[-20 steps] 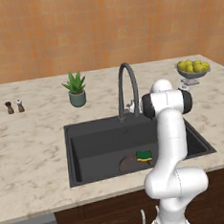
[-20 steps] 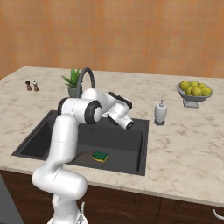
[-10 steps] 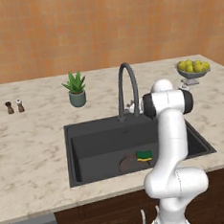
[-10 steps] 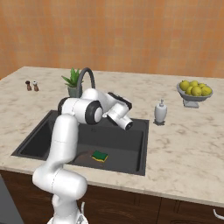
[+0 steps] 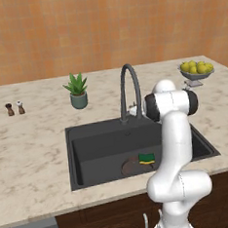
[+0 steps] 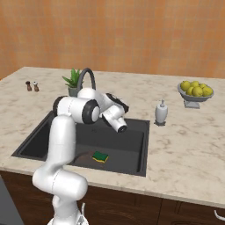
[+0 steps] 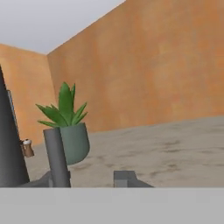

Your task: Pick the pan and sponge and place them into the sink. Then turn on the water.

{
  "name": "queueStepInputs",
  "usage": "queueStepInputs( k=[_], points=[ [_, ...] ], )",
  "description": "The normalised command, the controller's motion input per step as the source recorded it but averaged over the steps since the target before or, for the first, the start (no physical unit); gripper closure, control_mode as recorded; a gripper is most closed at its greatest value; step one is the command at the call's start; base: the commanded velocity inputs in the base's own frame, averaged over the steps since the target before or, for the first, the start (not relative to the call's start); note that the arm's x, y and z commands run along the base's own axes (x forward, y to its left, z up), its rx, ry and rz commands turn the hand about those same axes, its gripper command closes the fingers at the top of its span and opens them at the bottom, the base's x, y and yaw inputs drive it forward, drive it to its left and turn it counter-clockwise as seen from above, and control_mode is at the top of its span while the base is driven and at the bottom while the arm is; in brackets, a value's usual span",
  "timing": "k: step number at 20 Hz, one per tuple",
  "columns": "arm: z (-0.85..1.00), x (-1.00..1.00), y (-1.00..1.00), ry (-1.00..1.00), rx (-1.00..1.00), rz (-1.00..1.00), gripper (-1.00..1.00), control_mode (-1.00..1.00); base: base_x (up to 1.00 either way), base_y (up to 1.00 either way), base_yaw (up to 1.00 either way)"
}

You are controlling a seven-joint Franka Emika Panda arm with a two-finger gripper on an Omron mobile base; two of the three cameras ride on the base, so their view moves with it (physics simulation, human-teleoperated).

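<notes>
STEP: turning on water | CLAW [image 7: 89, 177]: open beside the faucet [image 5: 129, 87] base, likely on its lever | sponge [image 5: 146, 158] and pan [image 5: 133, 167] lie in sink [image 5: 88, 133] | TIP: I swing lever gently, watching spout.

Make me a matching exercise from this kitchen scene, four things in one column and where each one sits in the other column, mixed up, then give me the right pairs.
Things:
1. sponge
2. potted plant
3. fruit bowl
4. soap dispenser

Places:
A. on the counter just right of the sink, near its back corner
B. on the sink floor, beside the pan
C. far right end of the counter
D. on the counter behind the sink, left of the faucet

Pairs: 1-B, 2-D, 3-C, 4-A
</notes>
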Motion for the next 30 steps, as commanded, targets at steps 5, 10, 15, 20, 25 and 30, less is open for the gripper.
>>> queueStepInputs(
  k=[5, 10, 15, 20, 25, 30],
  points=[
    [-0.16, 0.07, -1.00, 0.14, 0.32, 0.00, 1.00, -1.00, 0.00, 0.00, 0.00],
    [-0.35, 0.20, -0.90, 0.19, 0.23, -0.03, 1.00, -1.00, 0.00, 0.00, 0.00],
    [-0.40, 0.29, -0.71, 0.30, 0.08, -0.17, 1.00, -1.00, 0.00, 0.00, 0.00],
    [-0.44, 0.11, -0.63, 0.29, 0.06, -0.17, 1.00, -1.00, 0.00, 0.00, 0.00],
    [-0.13, -0.21, -0.53, 0.17, 0.07, -0.20, 1.00, -1.00, 0.00, 0.00, 0.00],
    [0.39, -0.88, -0.76, -0.03, 0.17, -0.09, 1.00, -1.00, 0.00, 0.00, 0.00]
  ],
)
